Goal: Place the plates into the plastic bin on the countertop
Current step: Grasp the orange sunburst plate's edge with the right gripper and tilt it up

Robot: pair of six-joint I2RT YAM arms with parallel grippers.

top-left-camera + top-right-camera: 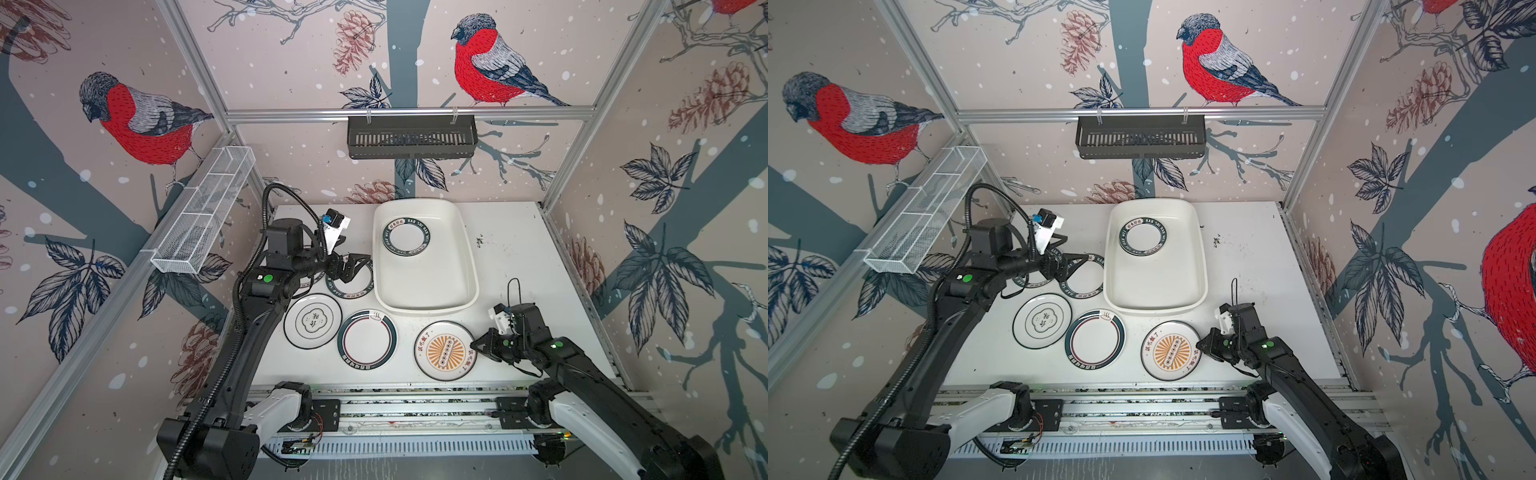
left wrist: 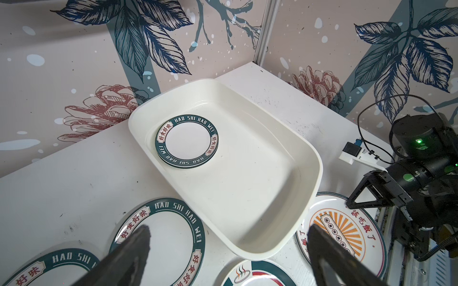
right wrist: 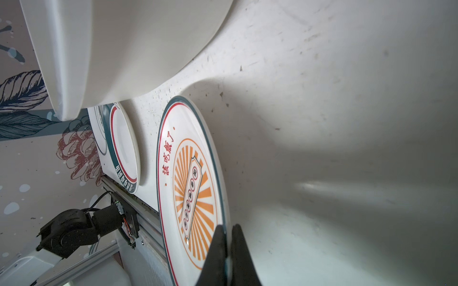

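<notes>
The right claw (image 3: 228, 229) is pinching the sunburst plate (image 3: 190, 173) by its thin rim, likely risking a slip before the plastic bin (image 1: 424, 308) ahead, the left claw (image 2: 229, 230) gaping wide.

Plastic bin (image 1: 426, 282) near 1/2 free; lettered plate (image 1: 406, 237) @ far end.

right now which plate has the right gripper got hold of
The orange sunburst plate, on the right arm's side of the countertop. The right gripper is shut on its rim; no other plate has that orange centre or a gripper closed on it.
</notes>
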